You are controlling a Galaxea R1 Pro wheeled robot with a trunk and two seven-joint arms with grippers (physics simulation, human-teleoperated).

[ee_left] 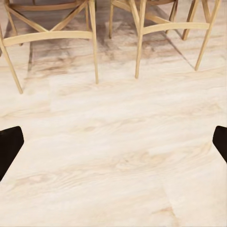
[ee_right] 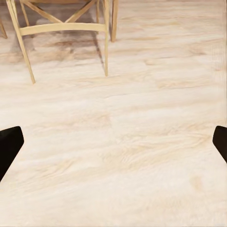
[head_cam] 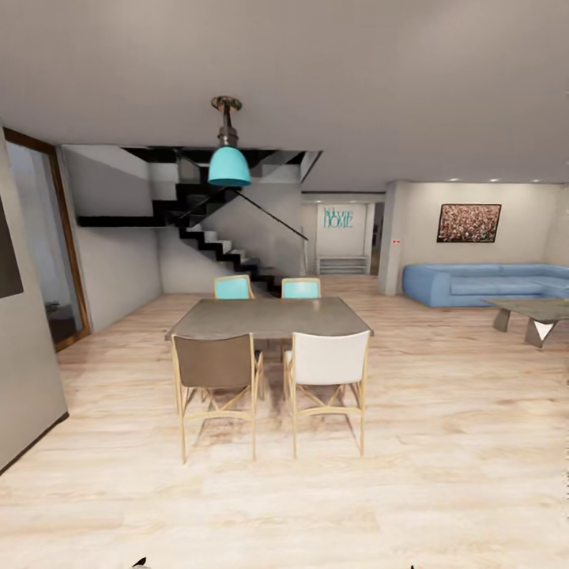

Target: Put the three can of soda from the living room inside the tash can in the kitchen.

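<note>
The living room's blue corner sofa (head_cam: pixel 482 283) and its low coffee table (head_cam: pixel 528 310) stand at the far right across the wood floor. The soda cans and the trash can are out of view. My left gripper (ee_left: pixel 113 146) hangs open over bare floorboards, its black fingertips (ee_left: pixel 9 146) wide apart with nothing between them. My right gripper (ee_right: pixel 113 146) is open the same way above the floor, near a chair's wooden legs (ee_right: pixel 66 38).
A grey dining table (head_cam: pixel 269 318) with several chairs stands straight ahead, a brown chair (head_cam: pixel 215 379) and a white chair (head_cam: pixel 326 375) nearest. A teal lamp (head_cam: pixel 229 164) hangs above it. Stairs (head_cam: pixel 221 245) rise behind. A wall corner (head_cam: pixel 24 379) juts in at left.
</note>
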